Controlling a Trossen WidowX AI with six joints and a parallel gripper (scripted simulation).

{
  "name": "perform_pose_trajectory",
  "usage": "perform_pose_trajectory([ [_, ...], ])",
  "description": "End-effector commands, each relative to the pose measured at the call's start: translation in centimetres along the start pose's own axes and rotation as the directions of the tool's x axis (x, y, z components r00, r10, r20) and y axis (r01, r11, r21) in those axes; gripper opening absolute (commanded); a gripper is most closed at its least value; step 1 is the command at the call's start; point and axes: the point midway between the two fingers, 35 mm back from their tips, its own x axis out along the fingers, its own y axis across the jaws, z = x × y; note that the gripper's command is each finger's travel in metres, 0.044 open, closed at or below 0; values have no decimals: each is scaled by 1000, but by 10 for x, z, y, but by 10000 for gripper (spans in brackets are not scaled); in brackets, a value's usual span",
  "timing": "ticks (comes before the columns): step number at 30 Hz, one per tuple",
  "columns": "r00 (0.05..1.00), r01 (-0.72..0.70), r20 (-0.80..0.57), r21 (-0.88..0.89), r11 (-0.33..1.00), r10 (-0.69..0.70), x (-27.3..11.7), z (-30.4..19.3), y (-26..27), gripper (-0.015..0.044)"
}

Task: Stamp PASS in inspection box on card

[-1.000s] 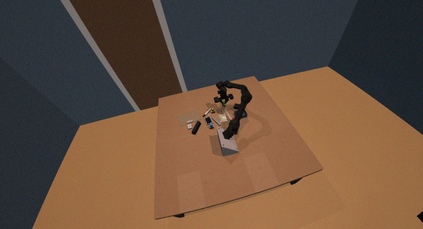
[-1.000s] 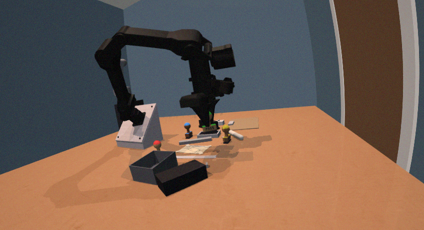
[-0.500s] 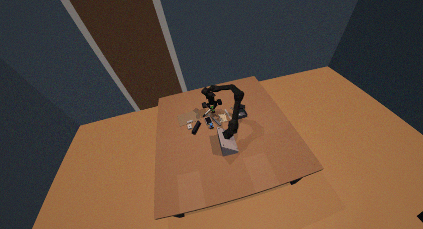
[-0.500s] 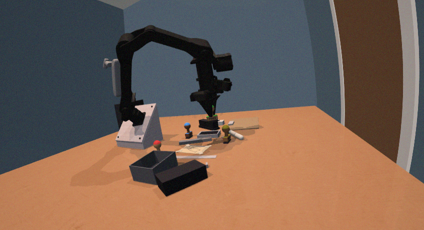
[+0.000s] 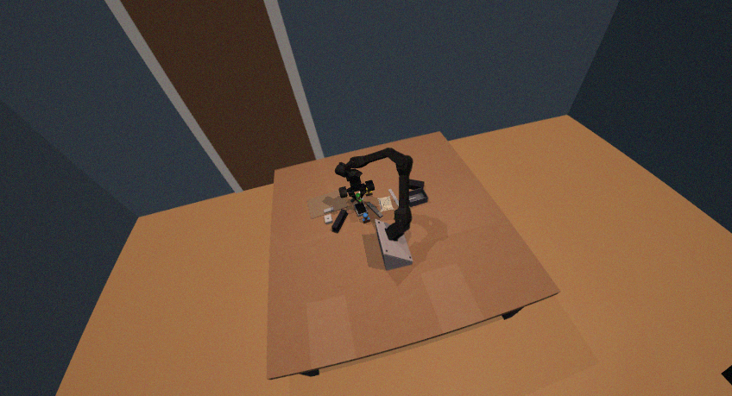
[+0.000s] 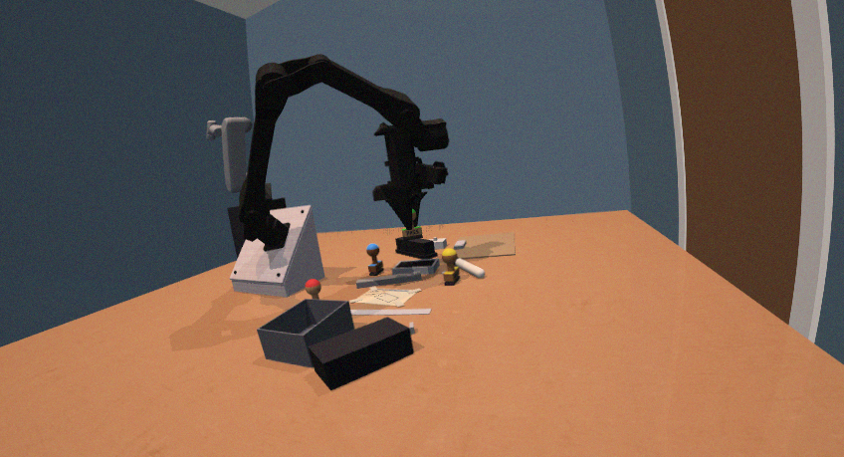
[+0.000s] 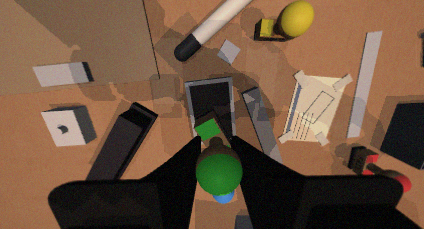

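Gripper (image 7: 216,148) is clamping the green-knobbed PASS stamp (image 7: 219,171), hanging over the ink pad (image 7: 210,100) near the desk's far edge. Risk: off-centre descent, face catching the rim, patchy inking.

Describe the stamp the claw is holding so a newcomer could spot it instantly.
Follow the black arm down to its claw, shut on the green ball-topped stamp, above the grey-rimmed dark ink pad. The other stamps stand free on the bench, with yellow, blue or red knobs.
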Motion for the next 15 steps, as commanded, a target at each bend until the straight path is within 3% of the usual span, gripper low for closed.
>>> perform_pose_trajectory([
  [1, 1000, 0, -5, 6, 1000, 0, 3, -2, 1, 0],
  [15, 1000, 0, -5, 6, 1000, 0, 13, -2, 1, 0],
])
